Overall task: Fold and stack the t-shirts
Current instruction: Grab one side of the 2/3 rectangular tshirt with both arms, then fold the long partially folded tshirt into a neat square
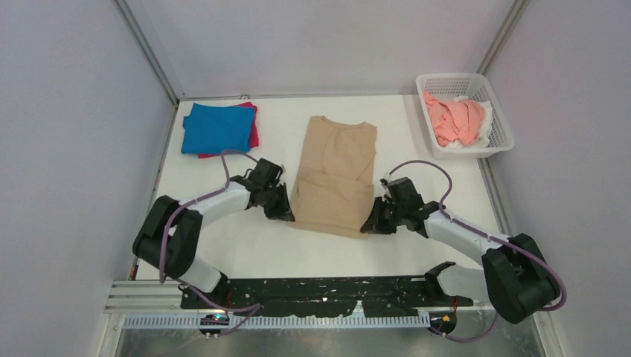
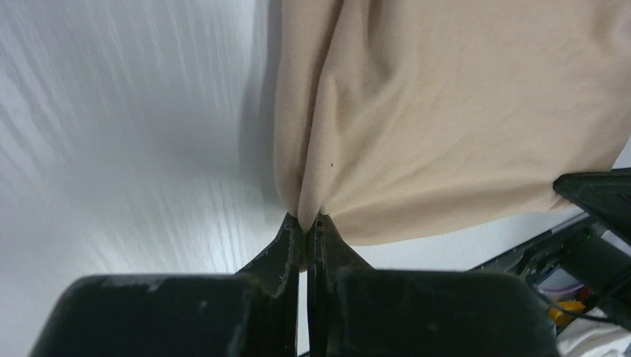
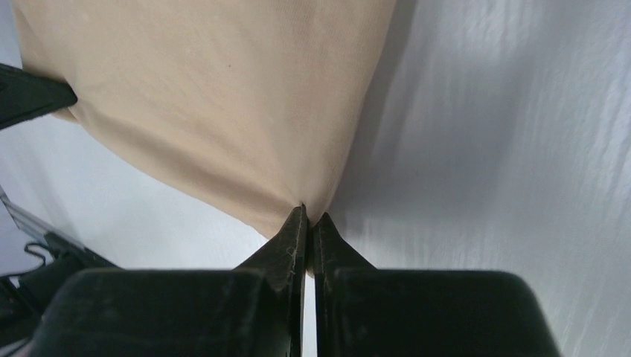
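A tan t-shirt [image 1: 333, 175] lies lengthwise in the middle of the table, sides folded in, collar at the far end. My left gripper [image 1: 286, 214] is shut on its near left corner; the left wrist view shows the tan cloth [image 2: 446, 111] pinched between the fingertips [image 2: 290, 234]. My right gripper [image 1: 370, 224] is shut on its near right corner, and the right wrist view shows the cloth [image 3: 223, 97] pinched the same way. A folded blue t-shirt [image 1: 214, 128] lies on a magenta one [image 1: 252, 134] at the far left. Salmon-pink [image 1: 455, 119] and white [image 1: 484, 123] shirts lie crumpled in the basket.
A white plastic mesh basket [image 1: 500, 141] stands at the far right corner of the table. Grey walls close in the table on three sides. A black rail with the arm bases [image 1: 320, 291] runs along the near edge.
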`<action>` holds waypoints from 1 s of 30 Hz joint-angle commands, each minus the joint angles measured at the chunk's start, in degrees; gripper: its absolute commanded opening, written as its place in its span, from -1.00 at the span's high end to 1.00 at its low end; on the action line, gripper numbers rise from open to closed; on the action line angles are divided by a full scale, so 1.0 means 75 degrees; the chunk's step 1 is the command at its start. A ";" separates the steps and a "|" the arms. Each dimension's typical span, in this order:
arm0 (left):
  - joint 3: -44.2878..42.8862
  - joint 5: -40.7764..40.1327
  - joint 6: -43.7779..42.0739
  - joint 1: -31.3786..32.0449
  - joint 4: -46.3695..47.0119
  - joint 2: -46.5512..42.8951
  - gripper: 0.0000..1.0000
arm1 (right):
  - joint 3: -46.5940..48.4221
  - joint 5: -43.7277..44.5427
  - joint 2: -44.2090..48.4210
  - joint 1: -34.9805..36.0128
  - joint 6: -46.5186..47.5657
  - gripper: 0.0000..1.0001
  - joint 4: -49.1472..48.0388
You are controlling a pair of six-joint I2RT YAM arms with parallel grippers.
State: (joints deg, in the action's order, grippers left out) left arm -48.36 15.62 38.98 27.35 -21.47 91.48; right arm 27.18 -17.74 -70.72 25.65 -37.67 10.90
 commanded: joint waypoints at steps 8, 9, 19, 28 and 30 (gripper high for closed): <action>0.1345 -0.1126 0.0243 0.0819 -0.1792 -0.4312 1.00 | 0.1647 -0.2201 0.2360 0.0049 0.3115 0.88 0.5894; 0.1391 -0.1318 0.0252 0.0942 -0.1902 -0.4775 1.00 | 0.1789 -0.2430 0.2431 0.0049 0.3219 0.88 0.6214; 0.1319 -0.1504 0.0180 0.1066 -0.2455 -0.7184 1.00 | 0.2214 -0.4338 0.3322 0.0061 0.2980 0.88 0.5986; 0.0165 -0.3501 0.0524 0.0970 -0.2492 -0.5939 1.00 | 0.2240 -0.4276 0.2518 -0.0428 0.2540 0.88 0.4831; -0.0119 -0.3298 0.0364 0.0907 -0.2239 -0.5447 1.00 | 0.2305 -0.4304 0.2297 -0.0806 0.2417 0.88 0.4465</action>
State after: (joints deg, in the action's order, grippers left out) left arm -44.42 2.83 43.53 36.29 -38.48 46.30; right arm 42.28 -48.56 -51.68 23.51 -18.46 45.93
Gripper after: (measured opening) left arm 0.025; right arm 0.083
